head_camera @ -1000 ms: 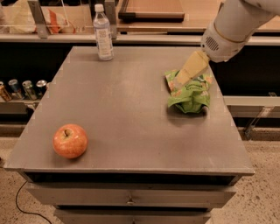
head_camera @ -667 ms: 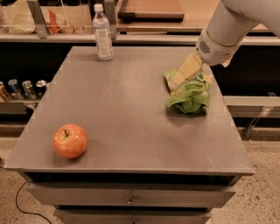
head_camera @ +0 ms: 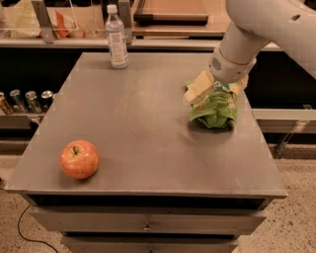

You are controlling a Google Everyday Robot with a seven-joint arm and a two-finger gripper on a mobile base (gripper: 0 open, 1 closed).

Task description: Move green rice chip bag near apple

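The green rice chip bag [head_camera: 215, 107] lies crumpled on the right side of the grey table [head_camera: 143, 113], near its right edge. My gripper [head_camera: 216, 87] is down over the bag's top, its cream-coloured fingers open on either side of it, with the white arm [head_camera: 256, 29] reaching in from the upper right. The gripper hides the bag's upper part. The apple [head_camera: 79, 159] sits at the table's front left corner, far from the bag.
A clear water bottle [head_camera: 117, 37] stands at the table's back left. Behind it is a counter with a wooden tray [head_camera: 170, 10]. Several cans [head_camera: 27, 100] stand on a low shelf at the left. Drawers sit under the table's front edge.
The arm has come down and a little to the left, bringing the gripper lower over the bag. The bag and the apple have not moved.
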